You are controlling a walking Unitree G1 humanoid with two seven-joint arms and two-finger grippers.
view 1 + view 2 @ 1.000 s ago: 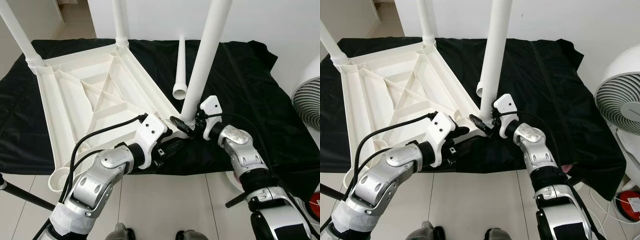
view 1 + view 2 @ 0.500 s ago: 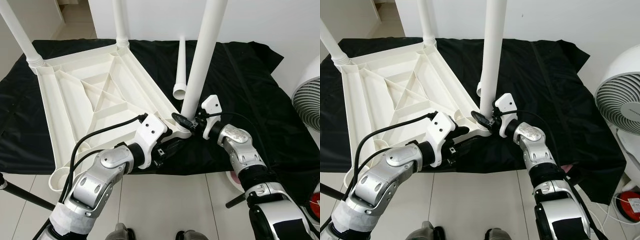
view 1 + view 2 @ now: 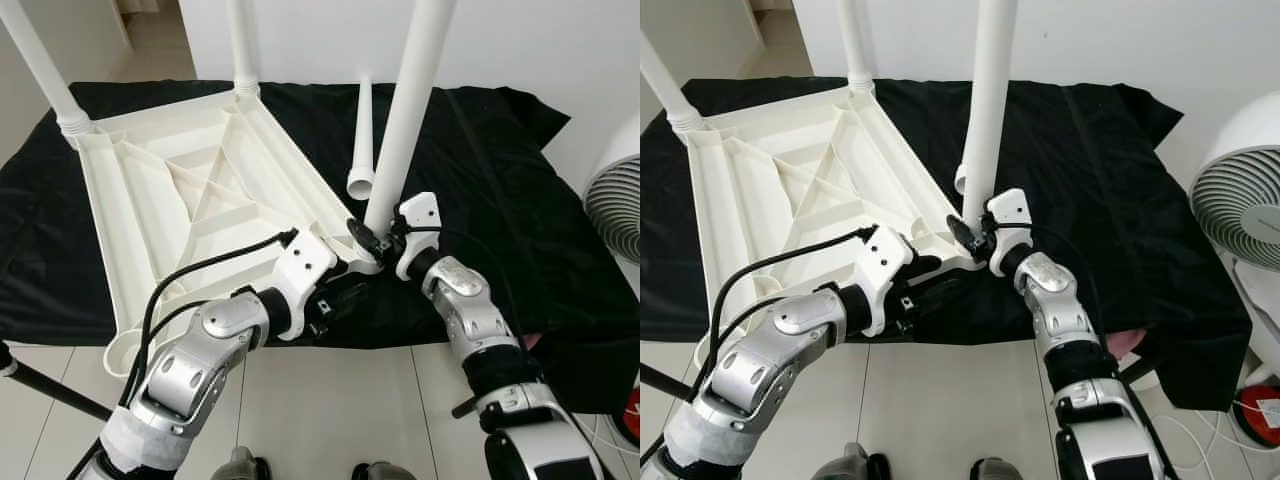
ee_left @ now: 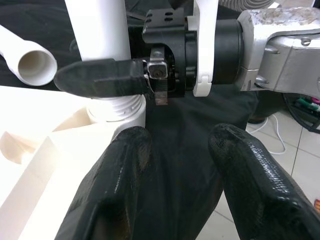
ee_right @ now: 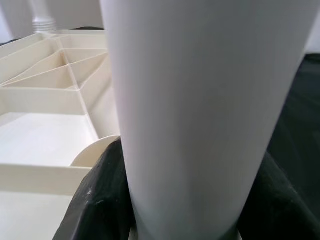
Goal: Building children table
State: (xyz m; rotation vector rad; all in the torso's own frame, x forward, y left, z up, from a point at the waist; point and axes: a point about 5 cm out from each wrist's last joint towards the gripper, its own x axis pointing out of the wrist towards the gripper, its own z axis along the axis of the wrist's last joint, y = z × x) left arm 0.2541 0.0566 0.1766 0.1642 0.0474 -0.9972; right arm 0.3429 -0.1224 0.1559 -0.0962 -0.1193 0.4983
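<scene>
Right gripper (image 3: 372,238) is clamping the base of an upright white leg (image 3: 405,110), which is sitting in the near corner socket of the upturned white tabletop (image 3: 190,190). Left gripper (image 4: 185,165), fingers apart and holding nothing, is hovering just beside that corner. A loose leg (image 3: 361,135) is lying on the black cloth (image 3: 480,150) behind; the tabletop is resting on the cloth too.

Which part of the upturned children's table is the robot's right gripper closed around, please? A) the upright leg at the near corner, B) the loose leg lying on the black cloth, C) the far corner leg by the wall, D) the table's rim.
A: the right gripper has its fingers on either side of the base of the upright leg standing at the tabletop's near corner.
</scene>
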